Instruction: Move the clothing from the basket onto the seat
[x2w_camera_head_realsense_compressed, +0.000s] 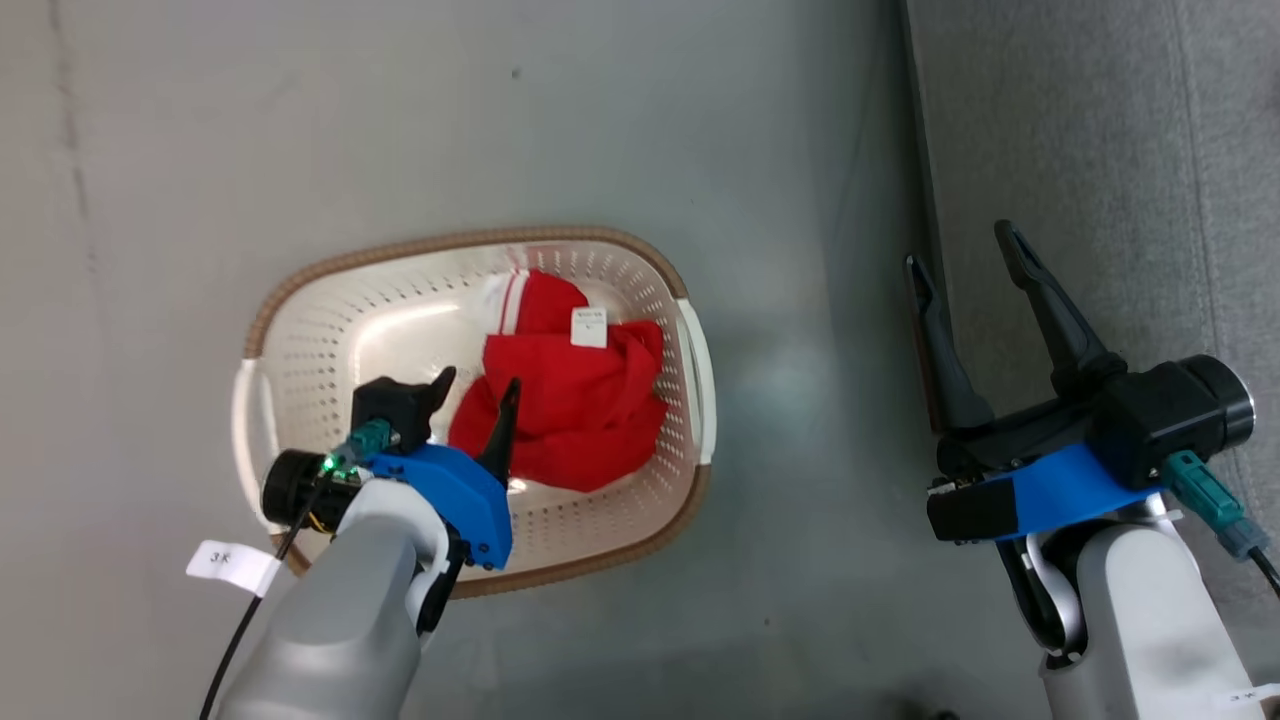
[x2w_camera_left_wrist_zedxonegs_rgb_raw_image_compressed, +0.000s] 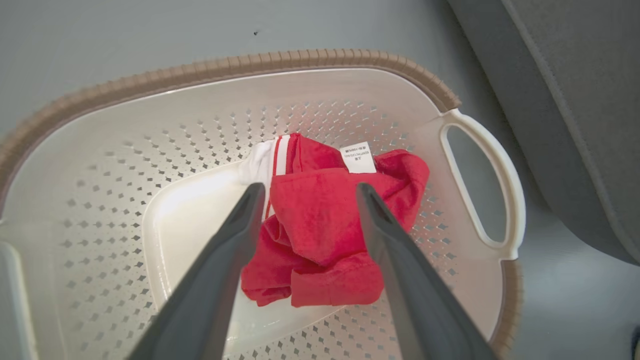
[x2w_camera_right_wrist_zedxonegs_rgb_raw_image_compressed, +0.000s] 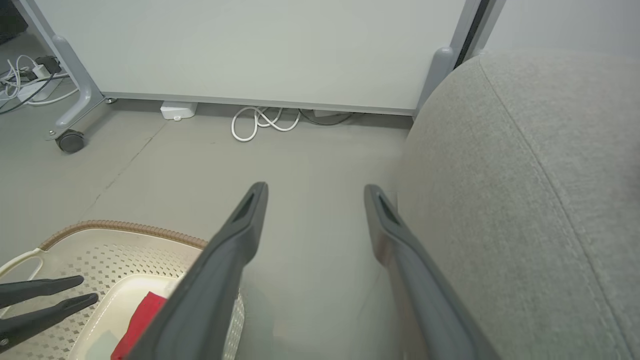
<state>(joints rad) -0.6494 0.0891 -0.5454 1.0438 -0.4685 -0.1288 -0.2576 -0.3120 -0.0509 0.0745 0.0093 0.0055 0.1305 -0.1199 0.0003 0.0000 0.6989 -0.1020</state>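
Left gripper (x2w_camera_head_realsense_compressed: 481, 378) spread over the near side of the basket (x2w_camera_head_realsense_compressed: 400, 247) in the head view, clothing (x2w_camera_head_realsense_compressed: 570, 410) just right of it — from the left wrist, straight ahead between the fingers (x2w_camera_left_wrist_zedxonegs_rgb_raw_image_compressed: 225, 260), not yet pinched — from the right wrist, right gripper (x2w_camera_right_wrist_zedxonegs_rgb_raw_image_compressed: 315, 189) likewise spread beside the seat (x2w_camera_right_wrist_zedxonegs_rgb_raw_image_compressed: 525, 175), well apart.

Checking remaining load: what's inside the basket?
Crumpled red clothing with white trim and a label lies in the basket. Whatever is under the heap is covered.

White cable tag (x2w_camera_head_realsense_compressed: 228, 566) reads perhaps "3K"; print on the clothing (x2w_camera_left_wrist_zedxonegs_rgb_raw_image_compressed: 320, 225) label (x2w_camera_left_wrist_zedxonegs_rgb_raw_image_compressed: 358, 157) is illegible
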